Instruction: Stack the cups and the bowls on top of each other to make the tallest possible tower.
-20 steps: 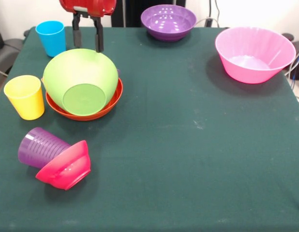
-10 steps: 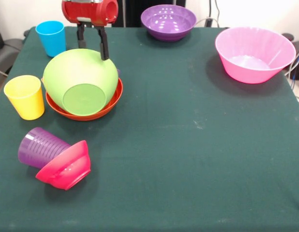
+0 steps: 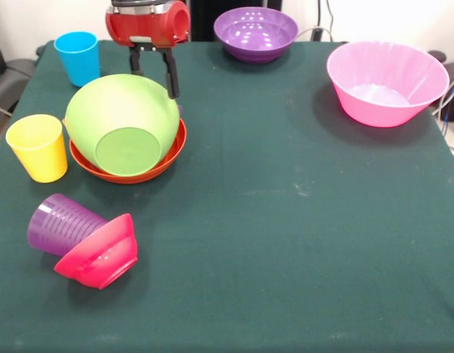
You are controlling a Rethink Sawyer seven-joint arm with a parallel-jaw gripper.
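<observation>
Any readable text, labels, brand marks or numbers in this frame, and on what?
None. The cups, the bowls and the gripper show no print, label or number. The green bowl lies plain on the orange bowl, and the tablecloth bears no marking.

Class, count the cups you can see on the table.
3: blue cup upright at the far left, yellow cup upright at the left edge, purple cup on its side against the red bowl.

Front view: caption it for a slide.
Open end effector behind tilted lime green bowl in wide orange bowl; cups and bowls scattered.
</observation>
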